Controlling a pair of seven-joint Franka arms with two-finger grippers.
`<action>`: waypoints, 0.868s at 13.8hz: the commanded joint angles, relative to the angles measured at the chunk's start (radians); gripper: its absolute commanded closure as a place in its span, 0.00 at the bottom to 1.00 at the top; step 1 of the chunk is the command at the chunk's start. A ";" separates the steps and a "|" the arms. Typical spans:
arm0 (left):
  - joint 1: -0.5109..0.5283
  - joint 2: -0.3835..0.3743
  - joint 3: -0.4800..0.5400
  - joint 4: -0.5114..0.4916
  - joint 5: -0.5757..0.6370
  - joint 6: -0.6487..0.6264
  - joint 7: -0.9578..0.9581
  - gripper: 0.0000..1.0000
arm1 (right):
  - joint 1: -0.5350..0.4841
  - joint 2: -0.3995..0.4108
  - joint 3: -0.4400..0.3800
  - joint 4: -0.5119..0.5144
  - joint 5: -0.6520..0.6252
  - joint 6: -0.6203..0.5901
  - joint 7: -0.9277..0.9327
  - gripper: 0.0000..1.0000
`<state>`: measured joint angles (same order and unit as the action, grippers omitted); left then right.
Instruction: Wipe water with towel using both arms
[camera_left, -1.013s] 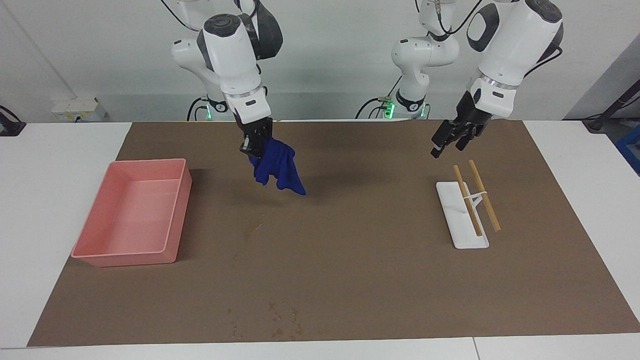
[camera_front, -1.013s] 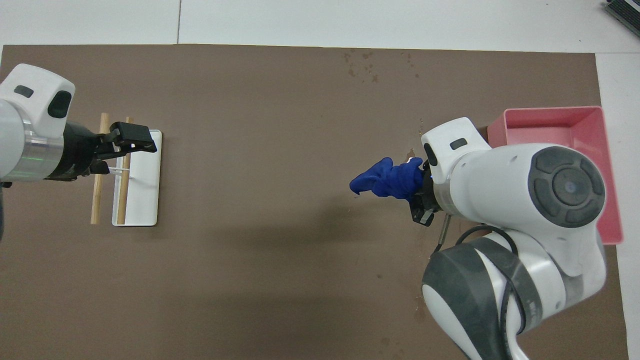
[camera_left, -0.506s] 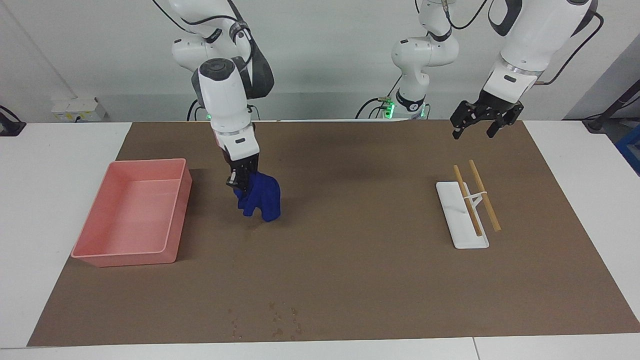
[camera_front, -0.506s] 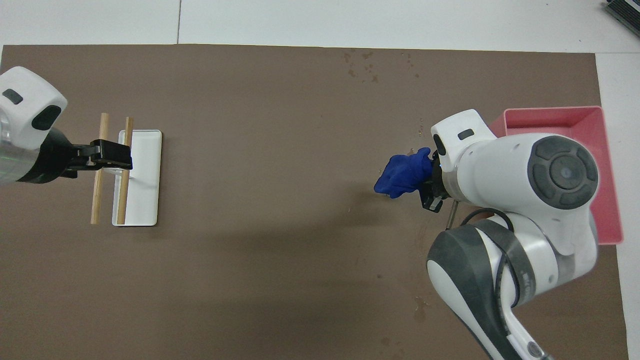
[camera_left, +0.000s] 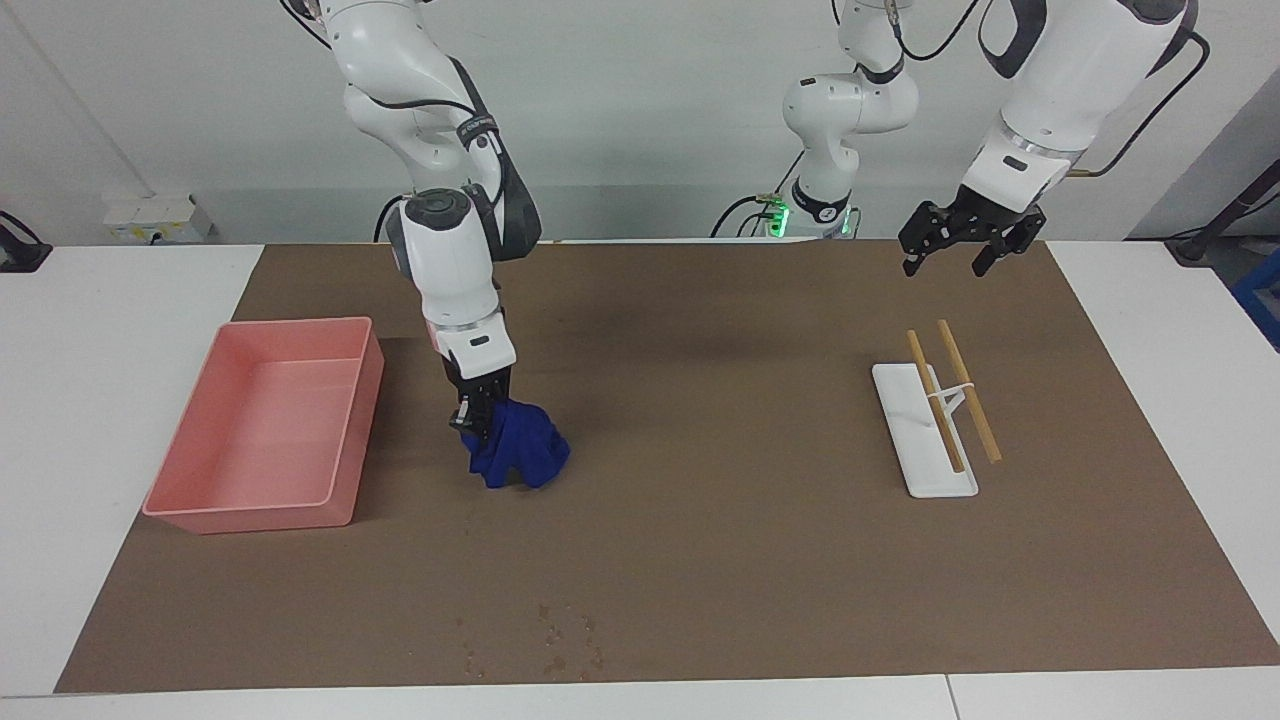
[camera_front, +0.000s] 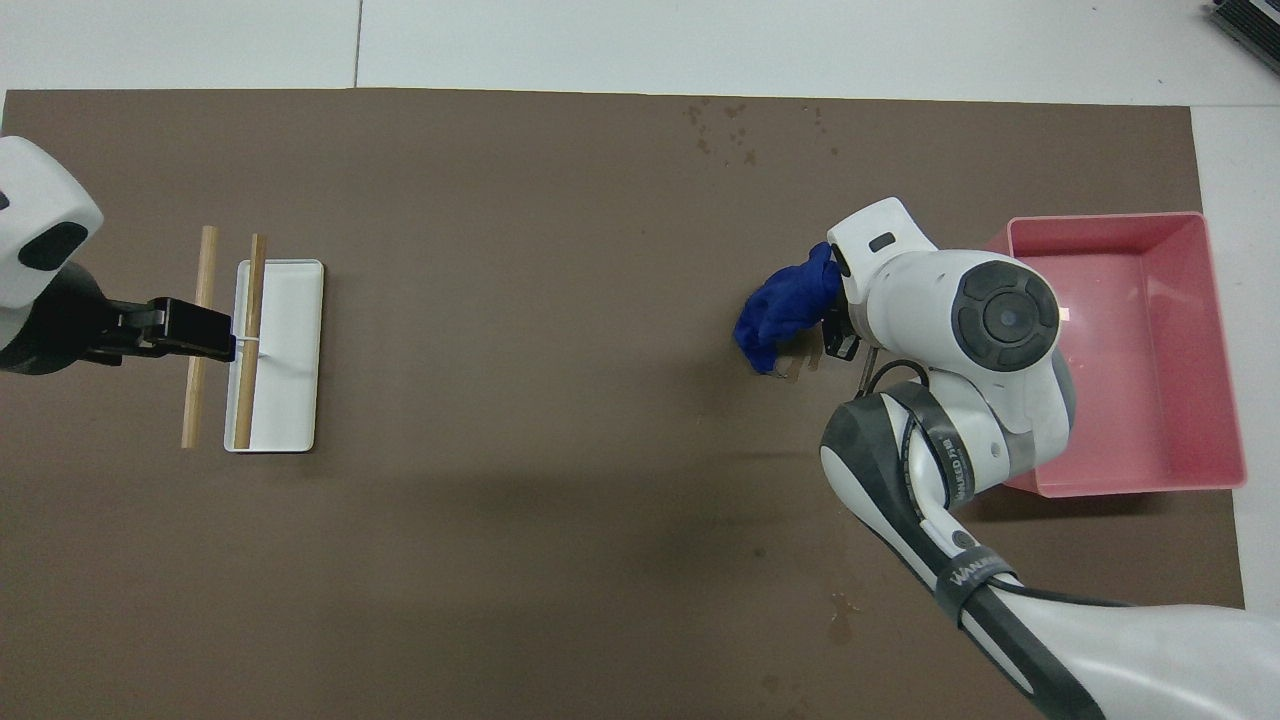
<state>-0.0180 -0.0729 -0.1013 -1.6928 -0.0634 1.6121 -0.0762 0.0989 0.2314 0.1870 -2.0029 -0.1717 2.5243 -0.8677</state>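
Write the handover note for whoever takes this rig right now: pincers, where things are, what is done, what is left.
Right pincer: shut on the towel, which is down on the brown mat beside the pink tray.
Left pincer: open, empty, waiting in the air over the mat near the white rack with two wooden sticks.
Water: the streak cannot be made out; the towel sits about where it would be.
Done: towel picked up and brought to the mat.
Left: wipe, then confirm the mat is dry.
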 joint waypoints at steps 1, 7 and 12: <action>-0.020 -0.002 0.012 0.007 0.022 -0.020 0.009 0.00 | -0.015 0.049 0.012 0.001 -0.020 0.091 -0.005 1.00; -0.016 -0.002 0.014 0.007 0.022 -0.018 0.009 0.00 | -0.051 0.112 0.012 -0.031 -0.029 0.181 0.010 1.00; -0.016 -0.002 0.012 0.007 0.022 -0.018 0.009 0.00 | -0.051 0.108 0.016 -0.126 -0.029 0.281 0.123 1.00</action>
<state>-0.0219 -0.0729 -0.0994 -1.6928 -0.0633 1.6112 -0.0762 0.0614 0.3521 0.1867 -2.0835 -0.1760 2.7950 -0.8151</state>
